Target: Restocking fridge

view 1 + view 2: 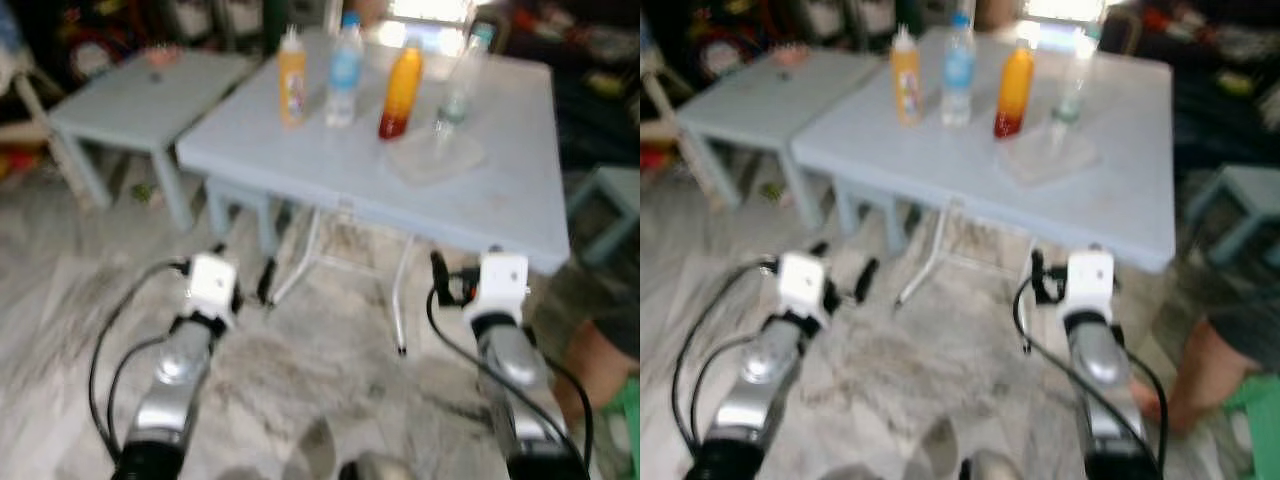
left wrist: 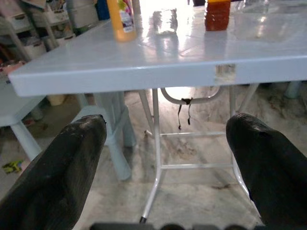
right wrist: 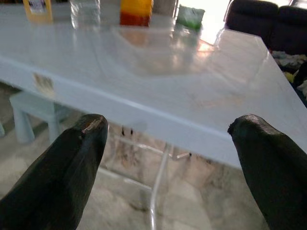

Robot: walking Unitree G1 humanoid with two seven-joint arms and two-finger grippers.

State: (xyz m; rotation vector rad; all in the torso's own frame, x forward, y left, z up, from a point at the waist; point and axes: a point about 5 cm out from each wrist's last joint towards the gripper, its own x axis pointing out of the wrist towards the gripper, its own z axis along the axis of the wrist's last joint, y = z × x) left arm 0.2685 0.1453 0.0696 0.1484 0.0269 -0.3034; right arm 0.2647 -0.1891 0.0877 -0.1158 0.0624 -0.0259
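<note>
Several bottles stand in a row on the far part of a pale blue table (image 1: 500, 200): a yellow bottle with a white cap (image 1: 291, 85), a blue-labelled water bottle (image 1: 344, 75), an orange juice bottle (image 1: 401, 92) and a clear bottle with a green cap (image 1: 460, 85). A clear plastic sheet (image 1: 435, 155) lies in front of the last two. My left gripper (image 1: 243, 268) is open, held low before the table's near edge. My right gripper (image 1: 465, 262) is open too, just before the near right edge. In the left wrist view the yellow bottle (image 2: 121, 19) stands past the table edge.
A lower pale table (image 1: 140, 100) adjoins on the left, with a small stool (image 1: 240, 200) under the main table's metal legs (image 1: 400, 300). A person's leg (image 1: 600, 360) and a green stool (image 1: 625, 410) are at the right. Marble floor (image 1: 330, 370) lies below my arms.
</note>
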